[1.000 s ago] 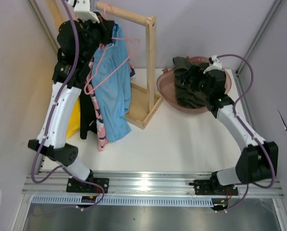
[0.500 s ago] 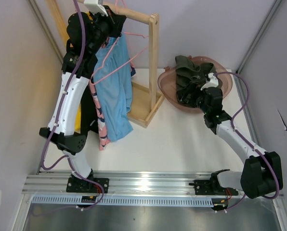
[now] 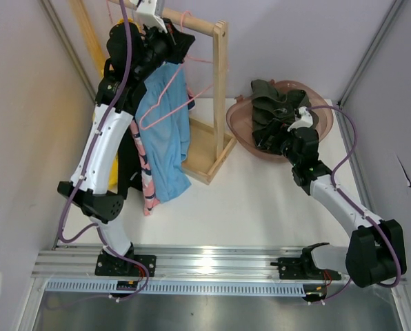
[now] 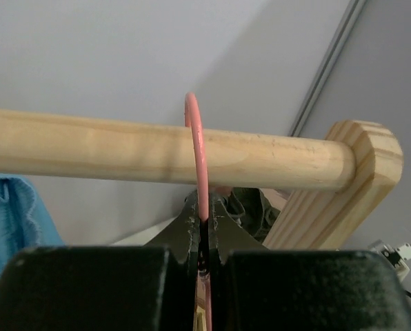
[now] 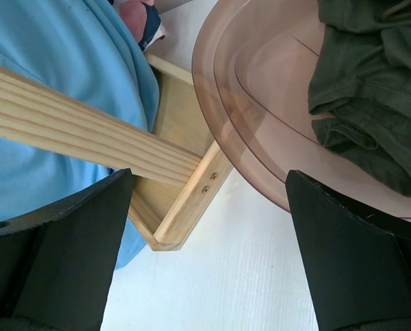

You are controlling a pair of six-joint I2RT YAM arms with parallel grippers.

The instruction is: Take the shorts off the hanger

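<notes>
So the left gripper (image 4: 203, 222) is up at the top of the wooden rack (image 3: 218, 103), fingers squeezed tight on the wire neck of the pink hanger (image 4: 194, 131). The hook curls over the round rod (image 4: 109, 148). From the top camera, the hanger's triangle dangles at a tilt in front of a light blue garment (image 3: 167, 148) hanging on the same rack.

The right gripper (image 5: 207, 234) is wide open and holding nothing, held well above the white table (image 3: 261, 200), over the near part of the brownish see-through bowl (image 5: 261, 124). The dark green shorts (image 5: 371, 83) are bunched up in that bowl, well apart from the hanger.
</notes>
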